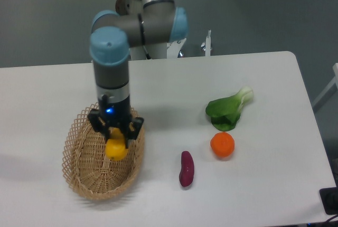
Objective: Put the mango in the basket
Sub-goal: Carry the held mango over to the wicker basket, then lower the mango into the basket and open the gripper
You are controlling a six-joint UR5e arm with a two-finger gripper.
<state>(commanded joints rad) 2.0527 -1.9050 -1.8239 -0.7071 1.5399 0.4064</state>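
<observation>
White worktop point(158, 90), grey floor; my fingers point(117, 132) are gripping one yellow-orange oval mango point(116, 149) over one tan woven wicker basket point(79, 179).

Mango point(116, 149) top hidden between the jaws, arm point(142, 5) cut off at top edge, dark object point(330, 201) clipped at right edge

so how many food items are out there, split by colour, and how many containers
yellow-orange: 1, the mango, held in the tool over the basket
orange: 1, the round orange
purple: 1, the sweet potato
green: 1, the bok choy
containers: 1, the basket
total: 4 food items and 1 basket, 5 things
</observation>
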